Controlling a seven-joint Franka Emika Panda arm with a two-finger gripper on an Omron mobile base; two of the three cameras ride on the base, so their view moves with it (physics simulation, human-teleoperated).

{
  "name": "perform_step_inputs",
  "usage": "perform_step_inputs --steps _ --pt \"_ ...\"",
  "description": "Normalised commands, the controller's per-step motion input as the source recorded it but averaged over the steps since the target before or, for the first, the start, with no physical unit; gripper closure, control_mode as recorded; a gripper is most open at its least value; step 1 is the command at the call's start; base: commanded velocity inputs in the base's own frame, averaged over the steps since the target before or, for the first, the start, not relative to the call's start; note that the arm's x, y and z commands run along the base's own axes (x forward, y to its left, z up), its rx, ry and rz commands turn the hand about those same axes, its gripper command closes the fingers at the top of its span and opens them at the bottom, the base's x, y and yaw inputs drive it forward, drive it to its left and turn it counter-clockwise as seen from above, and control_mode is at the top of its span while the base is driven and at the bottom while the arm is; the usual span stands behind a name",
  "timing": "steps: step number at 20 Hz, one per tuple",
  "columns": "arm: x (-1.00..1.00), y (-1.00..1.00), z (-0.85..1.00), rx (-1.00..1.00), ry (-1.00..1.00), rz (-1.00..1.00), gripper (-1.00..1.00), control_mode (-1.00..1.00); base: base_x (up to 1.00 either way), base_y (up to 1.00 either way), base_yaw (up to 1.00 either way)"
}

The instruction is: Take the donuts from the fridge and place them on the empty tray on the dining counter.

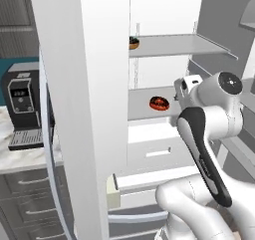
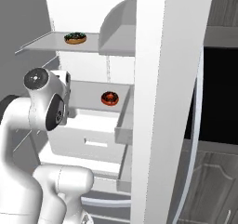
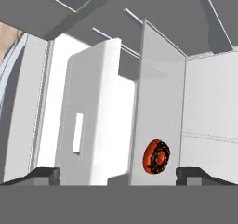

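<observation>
While the tool gapes wide and empty, the red-iced donut lies just ahead between its tips.

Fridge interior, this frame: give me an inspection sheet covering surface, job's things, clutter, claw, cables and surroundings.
Surface: white fridge stands open; grey shelves at two heights.
Job's things: sprinkled donut on the upper shelf; red-iced donut on the lower shelf, lying flat. Tray and dining counter: nothing seen.
Clutter: nothing seen on either shelf besides the donuts.
Claw: claw open and empty, aimed at the red-iced donut, short of it.
Cables: nothing seen.
Surroundings: coffee machine on a marble worktop over grey drawers, left of the fridge.
</observation>
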Motion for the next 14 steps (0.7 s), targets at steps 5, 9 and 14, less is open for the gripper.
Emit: perform_step_inputs --steps 5,9,14 --pt "0.0 0.0 0.0 0.0 0.0 0.0 -1.0 1.0 1.0 -0.21 0.0" --pt "0.0 0.0 0.0 0.0 0.0 0.0 -1.0 1.0 1.0 -0.13 0.0" --pt "0.0 0.0 0.0 0.0 0.0 0.0 -1.0 1.0 0.54 0.0 0.0"
